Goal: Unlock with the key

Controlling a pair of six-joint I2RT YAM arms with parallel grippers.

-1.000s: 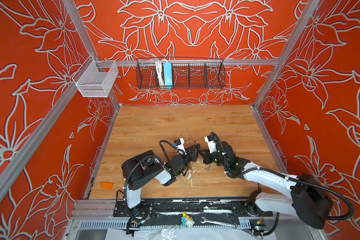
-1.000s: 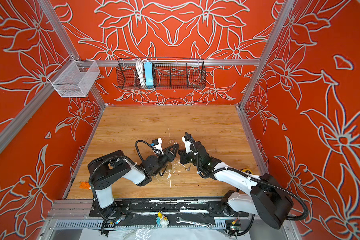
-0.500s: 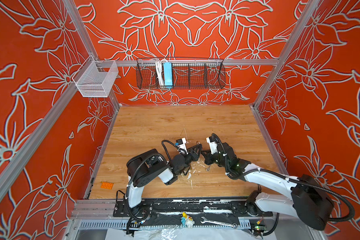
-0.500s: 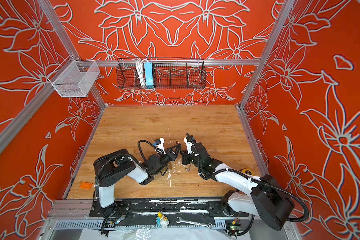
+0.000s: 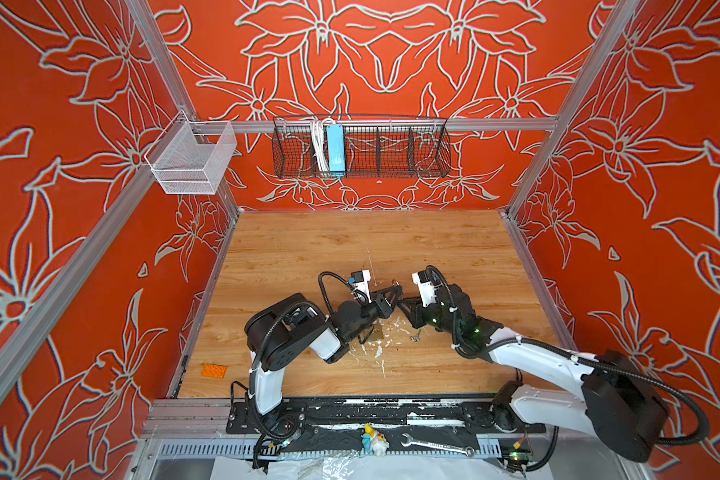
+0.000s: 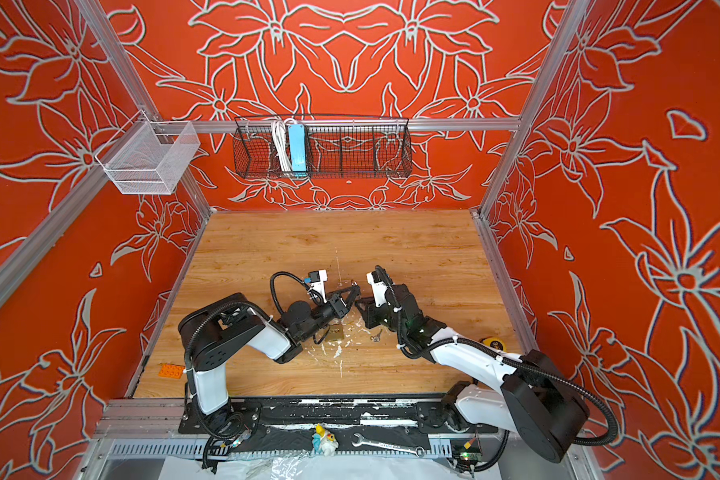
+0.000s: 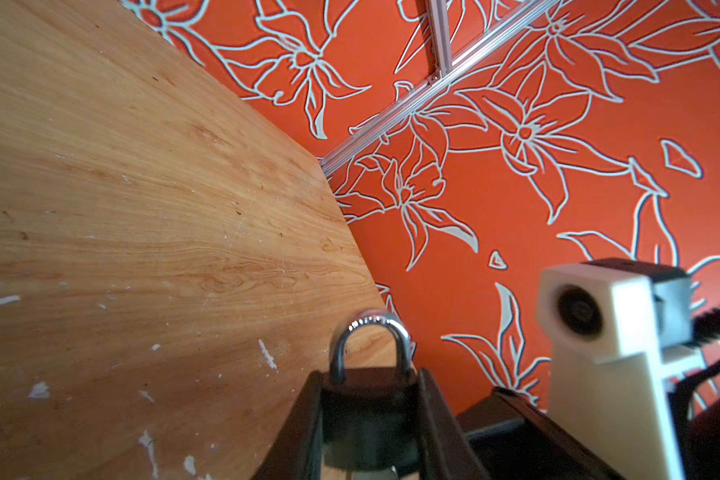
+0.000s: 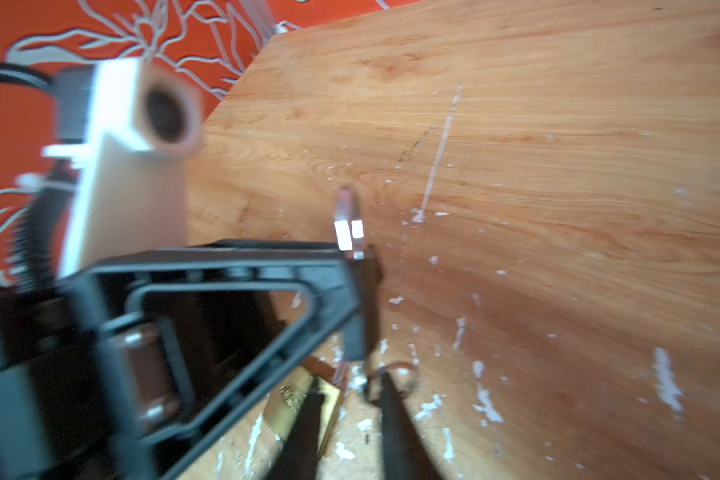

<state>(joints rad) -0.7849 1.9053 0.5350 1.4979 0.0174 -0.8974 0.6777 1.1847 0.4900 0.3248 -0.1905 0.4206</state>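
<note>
— Padlock is clamped in my left gripper, raised above the table; my right gripper stands parted, empty.
— I'd pinch the key in the padlock by its bow, squarely.

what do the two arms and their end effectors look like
The left arm and right arm have white links, bulky black joints and black ribbed cables. The left end effector and right end effector are black with triangular open-frame fingers.

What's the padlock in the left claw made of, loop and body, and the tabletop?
The padlock: its shackle looks like polished steel, with mirror-bright glints; the body is dull black, perhaps coated metal or plastic. The table shows wood grain, probably laminate, scuffed with white flecks.
</note>
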